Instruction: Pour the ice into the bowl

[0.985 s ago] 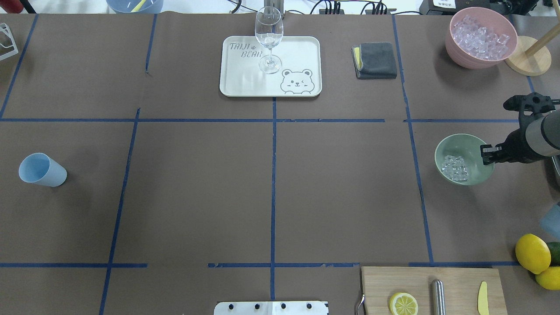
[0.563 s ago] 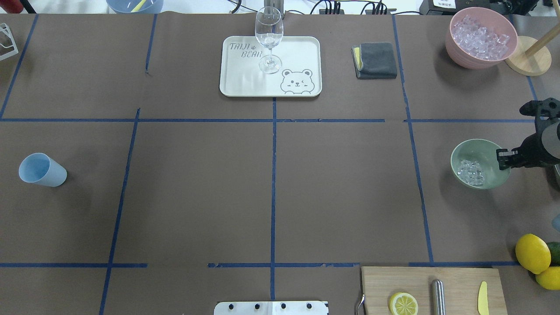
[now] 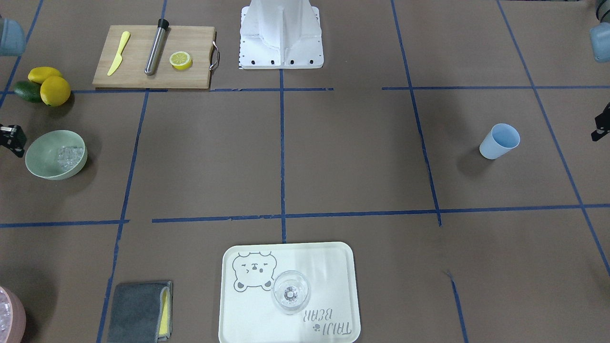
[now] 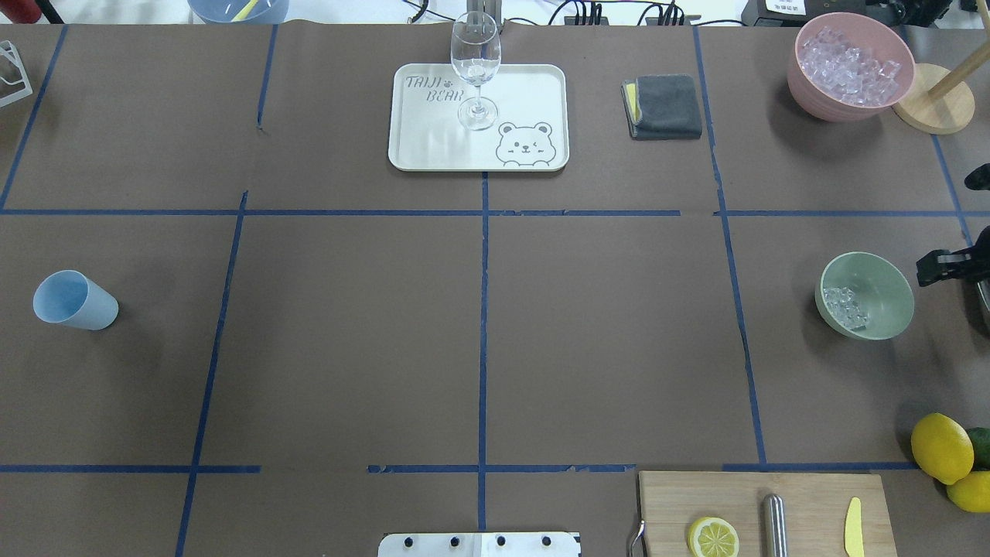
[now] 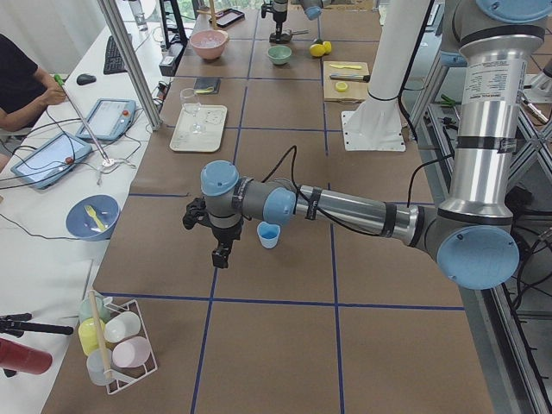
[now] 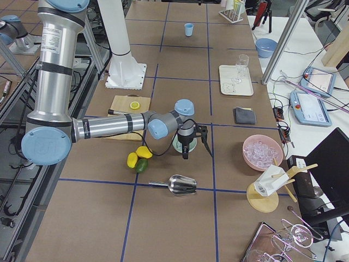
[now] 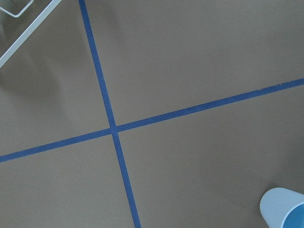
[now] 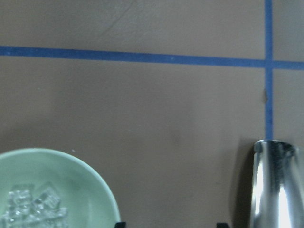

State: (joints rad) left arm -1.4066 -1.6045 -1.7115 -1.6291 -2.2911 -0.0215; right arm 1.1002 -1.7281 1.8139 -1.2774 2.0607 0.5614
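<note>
The pale green bowl (image 4: 866,295) stands on the table's right side, with a small heap of ice (image 4: 844,305) on its left inner wall. The wrist view shows the same bowl (image 8: 57,190) and ice (image 8: 33,209) at lower left. My right gripper (image 4: 930,268) hovers just right of the bowl, clear of its rim, open with nothing between its fingertips (image 8: 119,224). My left gripper (image 5: 220,250) hangs beside the blue cup (image 4: 75,300) at the far left. It is only a dark sliver at the front view's right edge, but it is open and empty.
A pink tub (image 4: 849,66) of ice sits at back right beside a wooden stand (image 4: 933,108). A metal scoop (image 6: 182,185) lies close behind the right gripper. Lemons (image 4: 941,447), a cutting board (image 4: 762,510), a grey cloth (image 4: 663,106) and a tray (image 4: 541,85) with a wine glass are around.
The bowl slid to the right with my right gripper at its rim. The gripper has since let go and pulled back to the right, leaving a gap.
</note>
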